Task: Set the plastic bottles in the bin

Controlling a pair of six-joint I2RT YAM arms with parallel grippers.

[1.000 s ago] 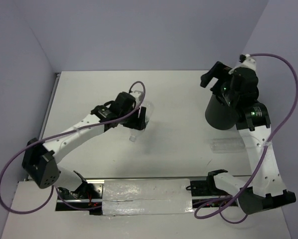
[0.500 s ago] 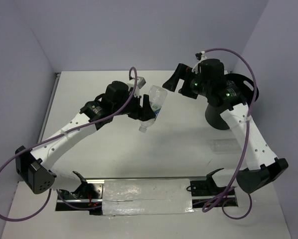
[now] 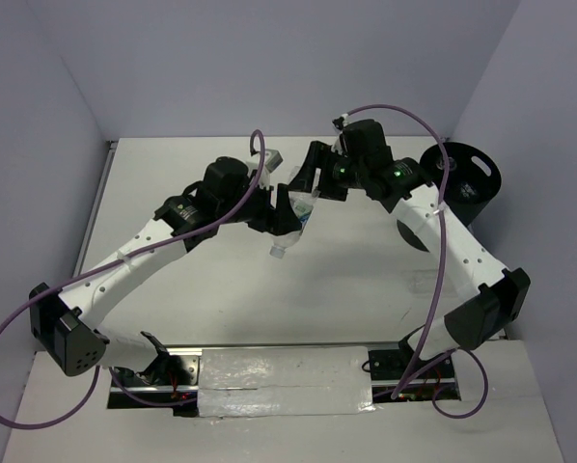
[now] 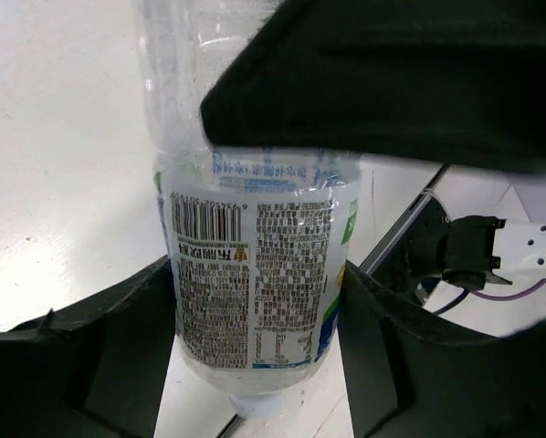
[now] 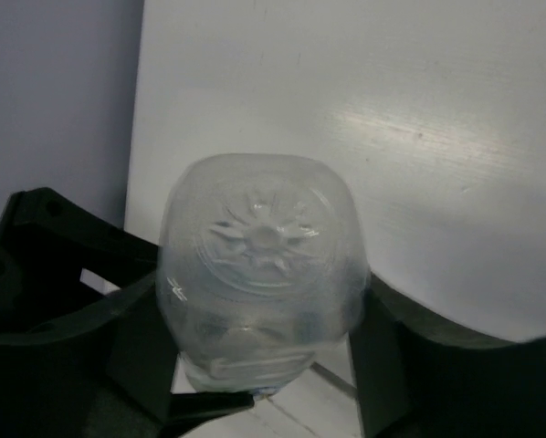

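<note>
Top external view: your left arm reaches from the near-left corner across the white table. Your left gripper is clamped on the labelled plastic bottle. That bottle hangs tilted above the middle of the table, cap end down toward the near edge and base up toward the back. A purple cable loops out from the left arm's base.

Left wrist view shows you the hold up close. The two black fingers bear on the bottle from either side at the printed label, with the barcode and small print facing the camera and crinkled clear plastic above it.

Just to the right in the overhead view, your right gripper meets the same bottle from its upper end. Right wrist view looks straight at the moulded, star-patterned base, with one finger along each side of it. The jaws stand wide, and the clear base shows no squeeze.

Farther right, a second plastic bottle lies on its side on the table, partly hidden behind the right arm. At the back right stands the black bin, well apart from the held bottle and beyond the right arm's elbow. You cannot make out what lies inside it.
</note>
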